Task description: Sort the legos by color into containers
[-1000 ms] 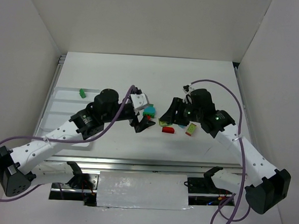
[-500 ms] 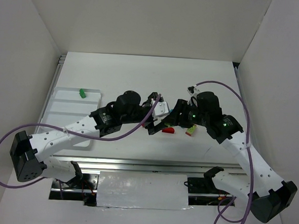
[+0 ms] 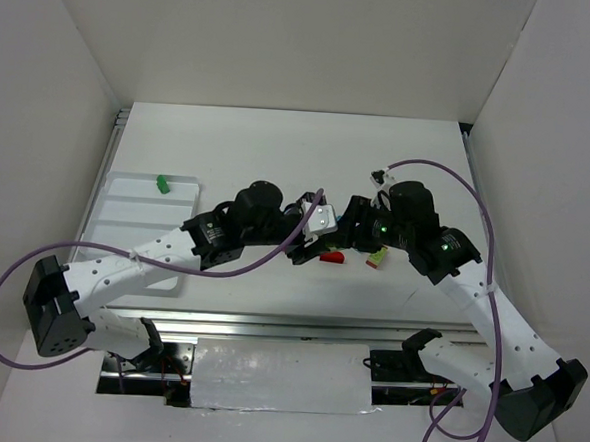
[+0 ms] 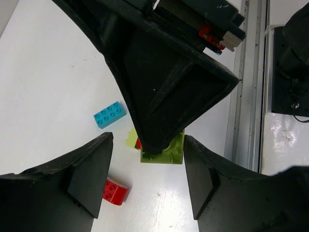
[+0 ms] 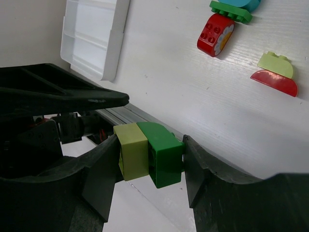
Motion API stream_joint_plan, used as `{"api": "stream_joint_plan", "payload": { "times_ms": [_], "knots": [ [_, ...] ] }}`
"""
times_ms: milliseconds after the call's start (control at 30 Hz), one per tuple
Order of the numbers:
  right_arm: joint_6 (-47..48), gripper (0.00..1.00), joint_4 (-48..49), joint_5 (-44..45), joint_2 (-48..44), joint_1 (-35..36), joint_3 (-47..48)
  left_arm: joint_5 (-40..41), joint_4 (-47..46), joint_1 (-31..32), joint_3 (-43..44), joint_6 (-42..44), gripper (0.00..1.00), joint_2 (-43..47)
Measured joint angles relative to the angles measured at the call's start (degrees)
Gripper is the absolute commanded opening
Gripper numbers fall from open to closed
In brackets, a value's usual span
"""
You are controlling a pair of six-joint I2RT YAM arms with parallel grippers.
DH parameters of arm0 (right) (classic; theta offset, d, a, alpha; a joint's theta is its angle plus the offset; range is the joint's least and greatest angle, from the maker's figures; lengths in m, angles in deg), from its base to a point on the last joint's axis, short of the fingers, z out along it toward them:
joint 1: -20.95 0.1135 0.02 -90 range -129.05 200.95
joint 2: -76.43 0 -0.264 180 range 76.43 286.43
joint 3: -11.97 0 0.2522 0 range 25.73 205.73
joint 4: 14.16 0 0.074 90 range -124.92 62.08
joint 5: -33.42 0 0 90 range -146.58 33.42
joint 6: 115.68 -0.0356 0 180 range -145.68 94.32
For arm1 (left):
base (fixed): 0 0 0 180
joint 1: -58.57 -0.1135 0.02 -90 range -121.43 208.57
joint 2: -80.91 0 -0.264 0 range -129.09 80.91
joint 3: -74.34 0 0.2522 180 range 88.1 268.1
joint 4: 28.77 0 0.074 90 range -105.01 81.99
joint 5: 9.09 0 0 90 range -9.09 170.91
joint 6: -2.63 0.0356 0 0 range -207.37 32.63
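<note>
Left arm [image 3: 152, 257] nearer; legos [image 5: 159, 154] between fingers [image 5: 104, 179]

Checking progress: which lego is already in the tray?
The dark green brick at the white tray's far end; the rest lie on the table or in the right hand.

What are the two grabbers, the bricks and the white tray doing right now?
Right gripper: shut on a lime-and-green brick pair.
Left gripper: open, holding nothing.
White tray: has one dark green brick in its far compartment.
Teal brick: lying loose on the table.
Red round brick: lying loose on the table.
</note>
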Motion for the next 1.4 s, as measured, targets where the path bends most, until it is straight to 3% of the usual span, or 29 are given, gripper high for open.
{"api": "stream_joint_plan", "payload": {
  "times_ms": [200,233,300,367,400,467,533,567,600,633,667,733,900,1133,1400],
  "knots": [
    [0.0,0.15,0.0,-0.1,0.0,0.0,0.0,-0.4,1.7,0.0,0.5,0.0,0.79,-1.8],
    [0.0,0.15,0.0,-0.1,0.0,0.0,0.0,-0.5,1.9,0.0,0.5,-0.1,0.69,-1.9],
    [0.0,0.15,0.0,-0.1,0.1,0.0,0.0,-0.8,2.3,0.0,0.5,-0.2,0.59,-2.0],
    [-0.1,0.15,0.2,0.2,0.2,0.0,0.0,-1.6,2.6,0.0,0.5,-0.5,0.30,-2.0],
    [0.0,0.15,0.4,0.3,0.2,0.0,0.0,-1.4,2.7,0.0,0.5,-0.2,0.24,-2.0],
    [-0.1,0.15,0.4,0.4,0.3,-0.1,0.0,-1.4,2.8,0.2,0.5,0.0,0.20,-2.0],
    [-0.1,0.18,0.5,0.3,0.2,-0.1,0.0,-1.6,2.8,0.2,0.5,-0.1,0.00,-1.9],
    [-0.1,0.23,0.5,0.3,0.2,-0.1,0.0,-1.7,2.8,0.2,0.5,-0.1,0.00,-1.9],
    [0.0,0.35,0.5,0.2,0.2,-0.1,0.0,-1.8,2.8,0.2,0.5,-0.1,0.00,-1.9],
    [0.2,0.52,0.6,-0.1,0.2,-0.1,0.0,-1.9,2.8,0.2,0.5,-0.2,0.00,-1.9],
    [0.3,0.83,0.7,-0.4,0.2,-0.1,0.0,-2.0,2.8,0.2,0.5,-0.3,0.00,-1.8],
    [1.4,0.98,1.4,-1.9,-0.1,-0.3,-0.2,-2.4,2.6,0.2,0.5,-1.0,0.00,-1.6],
    [4.2,1.00,8.1,-5.1,-7.6,-1.5,-5.0,-6.4,1.4,-0.7,0.7,-5.3,0.00,-0.7],
    [7.0,1.00,18.9,-8.9,-20.8,-2.9,-11.7,-16.7,-3.3,-6.7,1.5,-19.3,0.00,-0.6],
    [10.5,0.99,28.8,-14.8,-26.7,-3.0,-18.8,-26.0,-11.6,-7.2,-0.2,-37.0,0.00,2.1]
  ]
}}
